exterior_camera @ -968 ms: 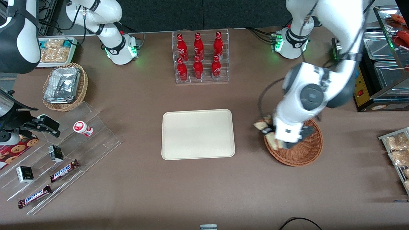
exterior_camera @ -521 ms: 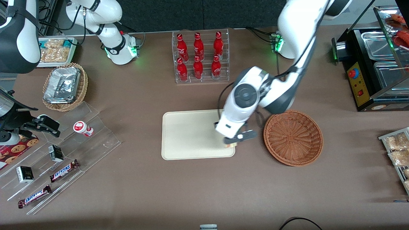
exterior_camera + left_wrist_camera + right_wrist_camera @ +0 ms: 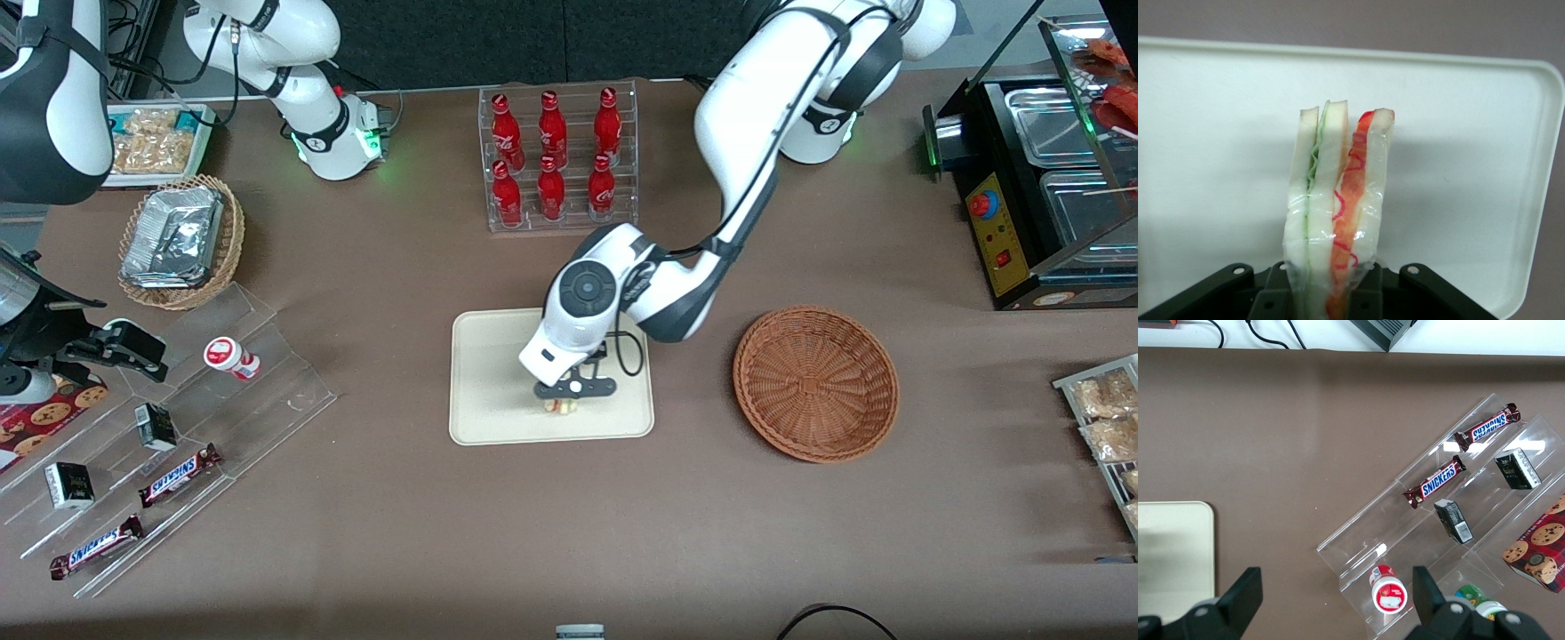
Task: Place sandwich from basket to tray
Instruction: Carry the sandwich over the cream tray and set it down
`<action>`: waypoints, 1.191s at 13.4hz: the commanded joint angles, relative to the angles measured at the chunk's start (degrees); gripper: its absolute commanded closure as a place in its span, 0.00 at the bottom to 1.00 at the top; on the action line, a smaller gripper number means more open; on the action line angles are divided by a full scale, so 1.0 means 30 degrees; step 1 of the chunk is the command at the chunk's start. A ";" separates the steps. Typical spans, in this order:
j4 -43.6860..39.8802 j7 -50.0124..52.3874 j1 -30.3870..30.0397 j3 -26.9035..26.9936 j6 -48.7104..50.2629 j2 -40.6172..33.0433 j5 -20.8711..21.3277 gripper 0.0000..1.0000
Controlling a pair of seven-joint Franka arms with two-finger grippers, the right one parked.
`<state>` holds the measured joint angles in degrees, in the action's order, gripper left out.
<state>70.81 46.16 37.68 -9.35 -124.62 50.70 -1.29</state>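
The clear-wrapped sandwich (image 3: 1335, 200), white bread with green and red-orange filling, stands on edge between my gripper's fingers (image 3: 1368, 293), which are shut on it. In the front view my gripper (image 3: 569, 398) hangs over the cream tray (image 3: 493, 356), over the part of it nearer the front camera, and a bit of the sandwich (image 3: 560, 407) peeks out beneath it. The wrist view shows the tray's pale surface (image 3: 1218, 147) right under the sandwich; I cannot tell whether they touch. The reddish-brown wicker basket (image 3: 815, 384) sits beside the tray, toward the working arm's end, with nothing in it.
A clear rack of red bottles (image 3: 558, 160) stands farther from the front camera than the tray. A tan basket of foil trays (image 3: 182, 240) and a clear stepped stand with Snickers bars (image 3: 178, 471) lie toward the parked arm's end. Snack packets (image 3: 1107, 418) sit at the working arm's end.
My gripper has carried the sandwich out of the basket and across to the tray, moving further over the tray in the last half second. The basket now holds nothing.
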 commanded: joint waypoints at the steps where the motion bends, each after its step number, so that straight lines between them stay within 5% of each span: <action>1: -0.0985 0.0346 0.0591 0.0245 -0.0527 0.1291 0.0195 0.87; 2: -0.0985 0.0375 0.0825 0.0332 -0.0732 0.1468 0.0196 0.82; 3: -0.0985 0.0375 0.0885 0.0362 -0.0763 0.1557 0.0225 0.60; 4: -0.0985 0.0375 0.0886 0.0333 -0.0764 0.1558 0.0225 0.17; 5: -0.0985 0.0405 0.0886 0.0362 -0.0735 0.1442 0.0225 0.01; 9: -0.1014 0.0464 -0.0104 0.0246 0.1747 -0.1186 -0.0154 0.00; 12: 0.0033 -0.1486 -0.2270 0.0158 0.5084 -0.4874 -0.1790 0.00; 14: 0.3449 -0.4794 -0.4755 0.0187 0.5593 -0.8414 -0.3837 0.00; 16: 0.7287 -0.7318 -0.6811 0.0245 0.5623 -1.1814 -0.4169 0.00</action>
<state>76.61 30.60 22.28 -8.08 -106.18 27.15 -11.55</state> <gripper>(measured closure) 0.000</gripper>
